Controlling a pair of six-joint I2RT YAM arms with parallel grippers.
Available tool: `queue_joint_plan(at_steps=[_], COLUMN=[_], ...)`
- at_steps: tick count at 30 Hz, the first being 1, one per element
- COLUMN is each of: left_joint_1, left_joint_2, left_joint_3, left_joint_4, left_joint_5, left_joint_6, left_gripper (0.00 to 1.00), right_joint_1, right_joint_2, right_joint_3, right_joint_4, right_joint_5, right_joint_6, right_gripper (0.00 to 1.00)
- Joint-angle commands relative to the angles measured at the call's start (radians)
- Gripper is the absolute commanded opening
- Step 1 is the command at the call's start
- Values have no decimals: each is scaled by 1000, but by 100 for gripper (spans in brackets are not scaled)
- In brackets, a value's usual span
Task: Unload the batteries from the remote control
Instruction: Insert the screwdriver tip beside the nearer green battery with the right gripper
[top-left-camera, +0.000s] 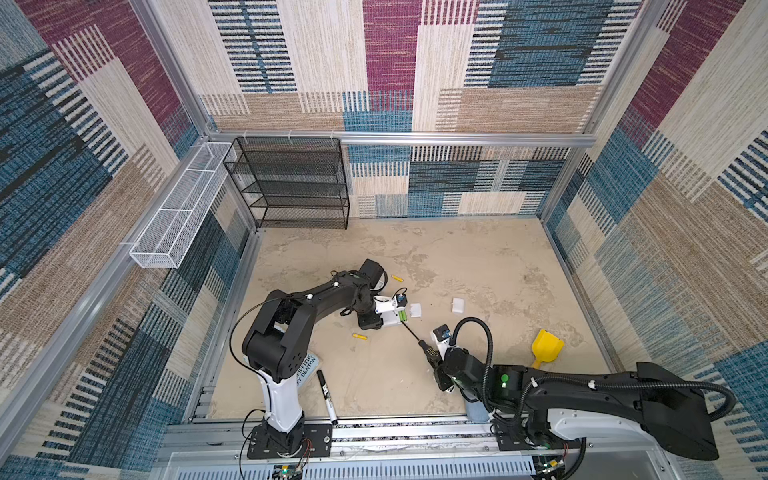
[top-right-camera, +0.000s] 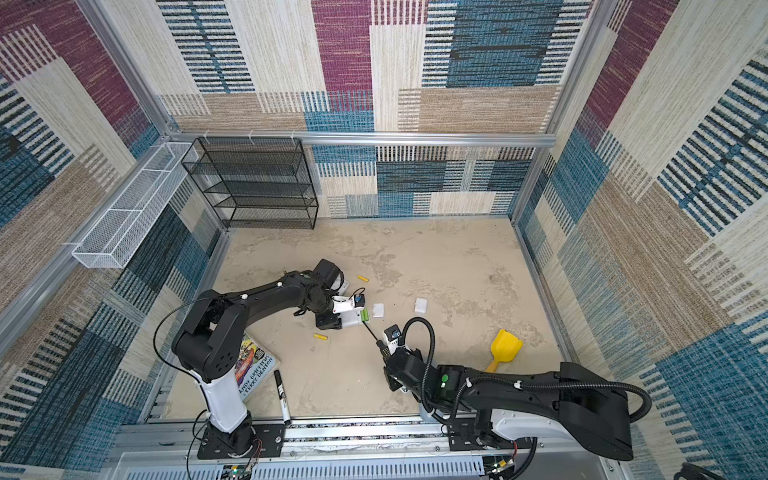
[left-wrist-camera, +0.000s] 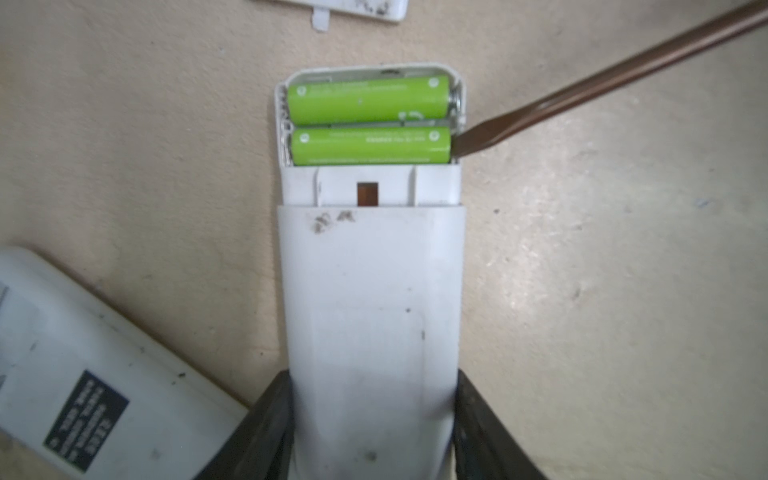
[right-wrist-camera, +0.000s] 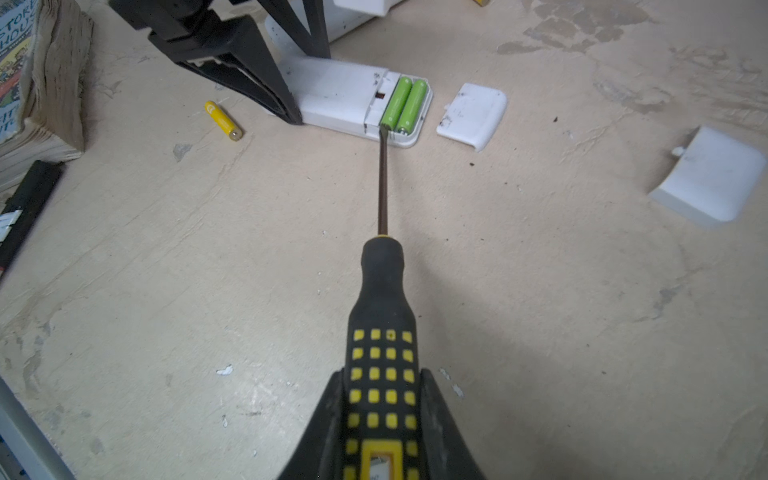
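Crosswise in remote (left-wrist-camera: 370, 291), two green batteries (left-wrist-camera: 368, 99), axes parallel, screwdriver (left-wrist-camera: 602, 83) at end

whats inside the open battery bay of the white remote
Two lime green batteries lie side by side in the bay of the remote, with the tip of the screwdriver at the end of one. Whatever lies beneath the cells is covered by them.

Far left: black mesh rack (top-left-camera: 291, 183) against the back wall, white wire basket (top-left-camera: 178, 216) along the left wall. Near left: book (top-right-camera: 257, 365), black marker (top-left-camera: 327, 397). Right: yellow scoop (top-left-camera: 546, 347).
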Motion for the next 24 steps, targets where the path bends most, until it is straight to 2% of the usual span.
queue_joint_plan(at_steps=[1,24], left_joint_1=[-1,-1], left_joint_2=[28,63], left_joint_3=[-14,-2], left_joint_4=[-169,-212], left_joint_5=[4,-4], left_joint_6=[28,34], left_gripper=[41,40], right_joint_1=[-5,2], right_joint_2=[23,-33], right_joint_3=[-8,-28], right_joint_4=[110,164], right_joint_5=[53,153], right_joint_6=[10,-10], right_gripper=[0,0])
